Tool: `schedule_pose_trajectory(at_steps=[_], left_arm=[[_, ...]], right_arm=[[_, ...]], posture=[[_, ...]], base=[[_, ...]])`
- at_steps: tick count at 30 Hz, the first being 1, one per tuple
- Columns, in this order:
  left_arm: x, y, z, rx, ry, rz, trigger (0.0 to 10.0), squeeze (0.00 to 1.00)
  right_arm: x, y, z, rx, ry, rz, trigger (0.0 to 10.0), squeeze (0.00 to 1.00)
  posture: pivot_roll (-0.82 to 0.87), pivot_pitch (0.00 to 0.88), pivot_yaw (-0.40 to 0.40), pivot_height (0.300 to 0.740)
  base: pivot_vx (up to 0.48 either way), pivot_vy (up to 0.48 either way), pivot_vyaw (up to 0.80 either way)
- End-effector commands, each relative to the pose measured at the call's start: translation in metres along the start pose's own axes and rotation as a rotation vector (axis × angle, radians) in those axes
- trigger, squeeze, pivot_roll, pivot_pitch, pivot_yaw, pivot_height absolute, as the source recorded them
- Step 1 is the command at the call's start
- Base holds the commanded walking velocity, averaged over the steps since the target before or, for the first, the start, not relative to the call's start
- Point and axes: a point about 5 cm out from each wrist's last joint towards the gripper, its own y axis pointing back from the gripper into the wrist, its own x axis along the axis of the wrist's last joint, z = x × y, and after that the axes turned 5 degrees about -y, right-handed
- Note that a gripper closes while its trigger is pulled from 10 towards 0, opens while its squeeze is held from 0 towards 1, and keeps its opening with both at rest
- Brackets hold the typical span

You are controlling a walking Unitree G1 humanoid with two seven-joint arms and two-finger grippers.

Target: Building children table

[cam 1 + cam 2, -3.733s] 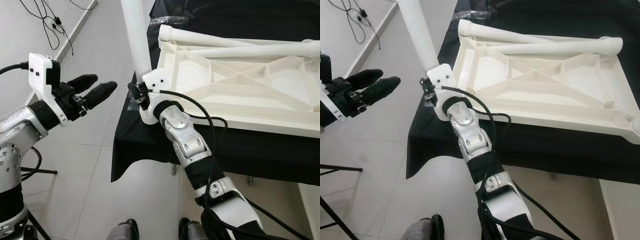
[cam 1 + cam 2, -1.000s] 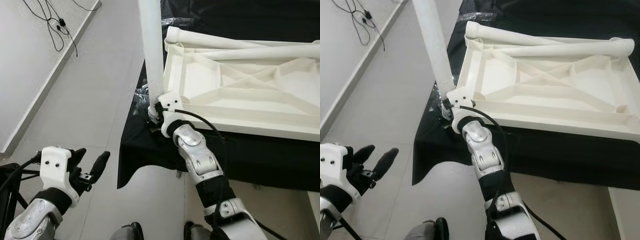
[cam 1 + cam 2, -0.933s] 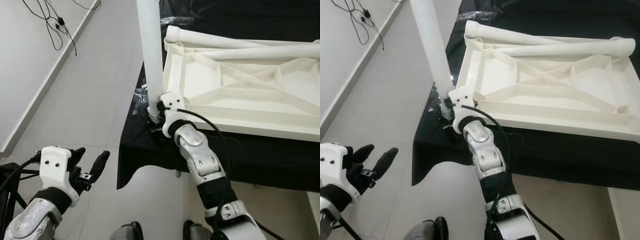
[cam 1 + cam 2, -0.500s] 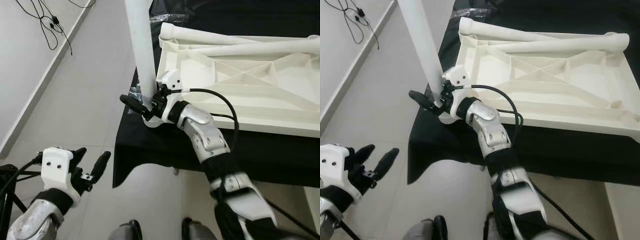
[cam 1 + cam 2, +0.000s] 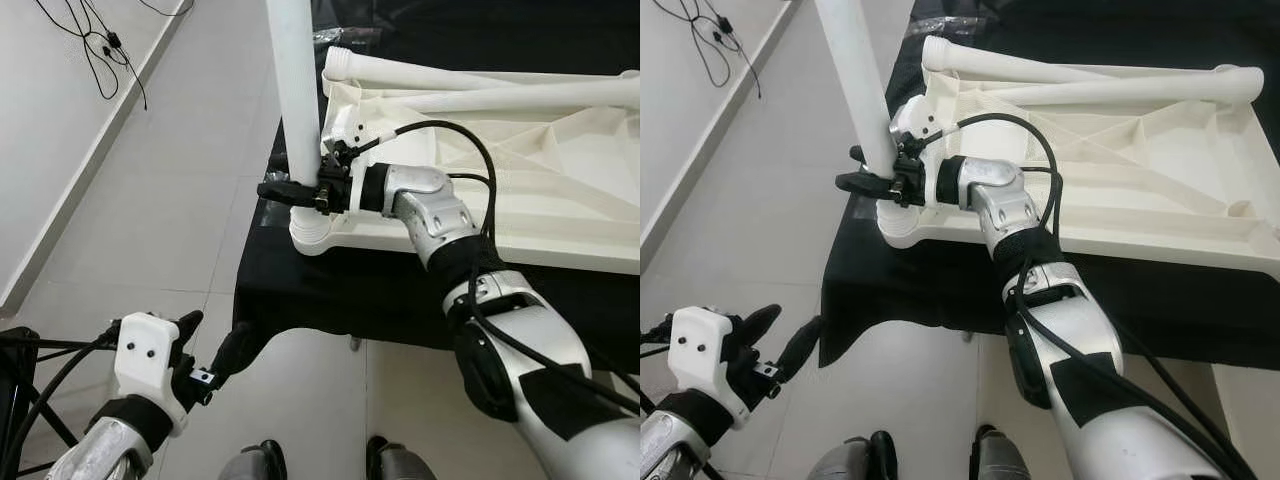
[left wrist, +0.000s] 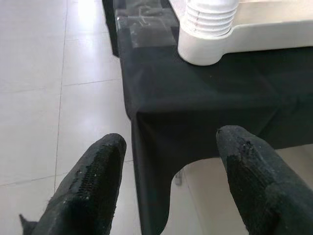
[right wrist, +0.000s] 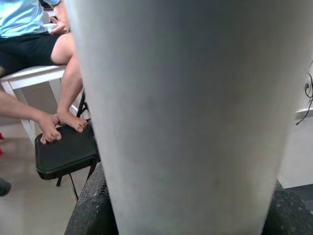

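The white table leg (image 5: 298, 110) is now stood nearly straight up in the round corner socket (image 5: 311, 232) of the upside-down tabletop (image 5: 520, 160). This corner is at about 9 o'clock on the tabletop, at the edge of the black-covered bench (image 5: 340, 290). A short while ago the leg was leaning more and the right arm was reached up from below. Now the arm has been swung round, so the leg is held from the 3 o'clock side. The right claw (image 5: 300, 192) is clamped around the leg just above the socket. In the right wrist view the leg is seen very close, with a black finger on each side.

The left claw (image 5: 775, 350) has been dropped low, near 7 o'clock, with its fingers apart and nothing held.

It looks like the leg is being turned into its socket. Two more legs (image 5: 480, 85) are laid across the far side of the tabletop, so more building is probably left.
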Motion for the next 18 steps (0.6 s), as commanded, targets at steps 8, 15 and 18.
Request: schedule_pose_trajectory(at_steps=[8,15,18], left_arm=[[0.003,-0.001,0.004,-0.057,0.002,0.030,10.0,0.00],[0.005,-0.006,0.003,-0.073,-0.023,0.042,10.0,0.00],[0.005,-0.007,0.001,-0.070,-0.030,0.048,10.0,0.00]], right_arm=[[-0.122,0.021,-0.075,-0.674,-0.276,-0.249,0.0,0.00],[-0.118,0.014,-0.086,-0.774,-0.310,-0.205,0.0,0.00],[-0.115,0.008,-0.076,-0.766,-0.287,-0.191,0.0,0.00]], posture=[[0.04,0.310,0.036,0.740],[0.04,0.290,0.050,0.740],[0.04,0.269,0.038,0.740]], base=[[0.000,0.000,0.00],[0.000,0.000,0.00],[0.000,0.000,0.00]])
